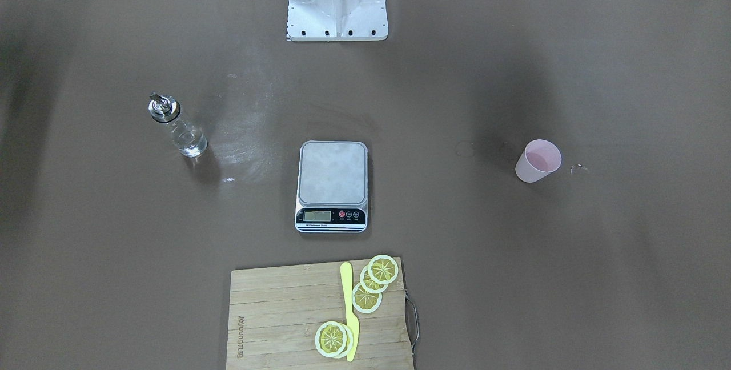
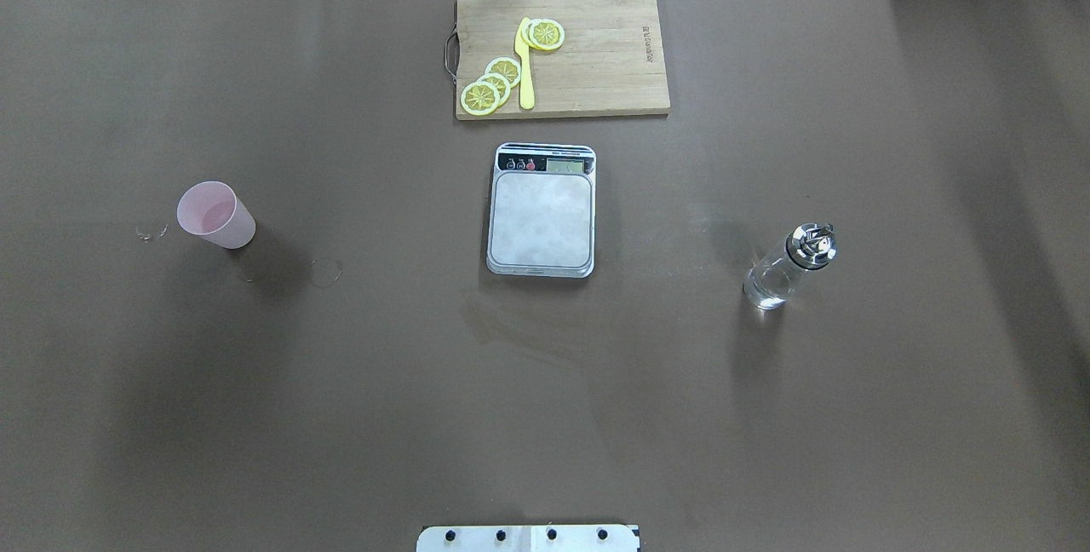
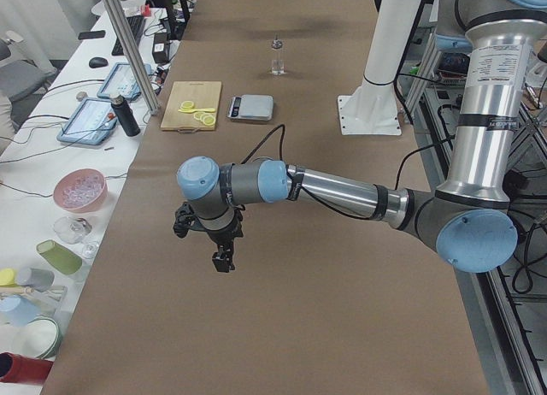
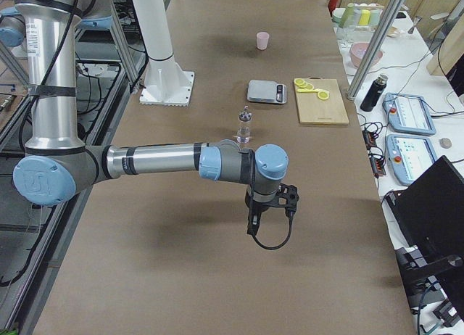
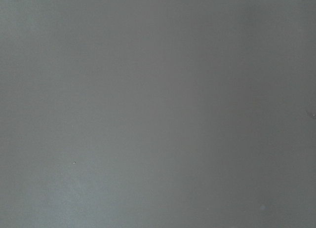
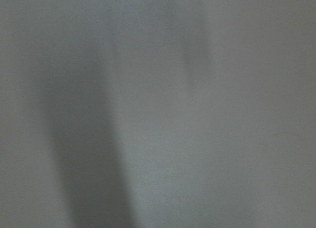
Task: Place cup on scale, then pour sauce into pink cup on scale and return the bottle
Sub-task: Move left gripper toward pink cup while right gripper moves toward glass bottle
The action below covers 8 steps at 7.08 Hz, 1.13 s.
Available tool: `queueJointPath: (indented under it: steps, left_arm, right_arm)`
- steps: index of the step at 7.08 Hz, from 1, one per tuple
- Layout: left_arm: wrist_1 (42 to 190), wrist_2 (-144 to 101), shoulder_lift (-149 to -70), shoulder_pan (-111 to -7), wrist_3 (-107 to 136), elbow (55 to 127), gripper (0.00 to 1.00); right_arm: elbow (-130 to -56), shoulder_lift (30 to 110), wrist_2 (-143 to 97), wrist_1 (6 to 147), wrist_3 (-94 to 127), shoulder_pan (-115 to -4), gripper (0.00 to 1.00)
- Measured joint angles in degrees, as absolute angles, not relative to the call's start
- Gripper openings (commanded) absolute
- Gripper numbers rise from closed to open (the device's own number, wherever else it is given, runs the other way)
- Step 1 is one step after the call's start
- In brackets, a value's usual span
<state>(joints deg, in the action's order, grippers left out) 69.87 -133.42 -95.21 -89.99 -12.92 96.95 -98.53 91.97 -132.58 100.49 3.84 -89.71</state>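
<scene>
I see the cup (image 2: 215, 214) upright on the table (image 2: 545, 416), on the robot's left, well apart from the scale (image 2: 542, 220). The bottle (image 2: 788, 267) stands well off on the right. The left gripper (image 3: 214, 241) and right gripper (image 4: 270, 208) hang over the table's far ends. I cannot tell whether either claw is open.

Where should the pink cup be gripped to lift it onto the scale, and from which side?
Grip the cup across its side wall, near mid-height, coming in level from the robot's left. It stands upright with no handle, and it widens toward the rim, so it probably won't slip down through the grip.
</scene>
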Motion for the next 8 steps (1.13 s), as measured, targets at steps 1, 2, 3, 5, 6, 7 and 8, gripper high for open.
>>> queueJointPath:
  steps: [1, 2, 3, 5, 6, 7, 8]
  left_arm:
    - [69.84, -133.42, -95.17, -90.03, -12.86, 96.98, 1.0]
    - [69.85, -133.46, -95.0, -90.04, -12.75, 96.96, 1.0]
    - [69.94, -133.55, -94.84, -90.03, -12.58, 96.95, 1.0]
    - [69.97, -133.68, -95.68, -89.85, -11.35, 97.42, 1.0]
    - [70.08, -133.95, -97.1, -89.41, -8.13, 97.85, 1.0]
    - [70.18, -134.41, -98.7, -88.2, -3.87, 98.61, 1.0]
    - [70.32, -134.66, -99.89, -86.01, 0.34, 99.62, 1.0]
  right_arm:
    - [-99.04, 92.2, -132.16, 100.44, 3.77, -90.14, 1.0]
    - [-99.74, 92.77, -131.22, 100.51, 4.15, -90.31, 1.0]
    - [-100.29, 93.47, -130.56, 100.65, 4.61, -90.33, 1.0]
    - [-100.52, 93.79, -130.03, 100.51, 6.06, -90.31, 1.0]
    - [-101.86, 93.69, -130.51, 100.48, 8.69, -90.28, 1.0]
    - [-105.05, 93.82, -131.8, 100.57, 12.29, -90.21, 1.0]
    - [-109.77, 94.27, -133.03, 100.78, 18.05, -89.53, 1.0]
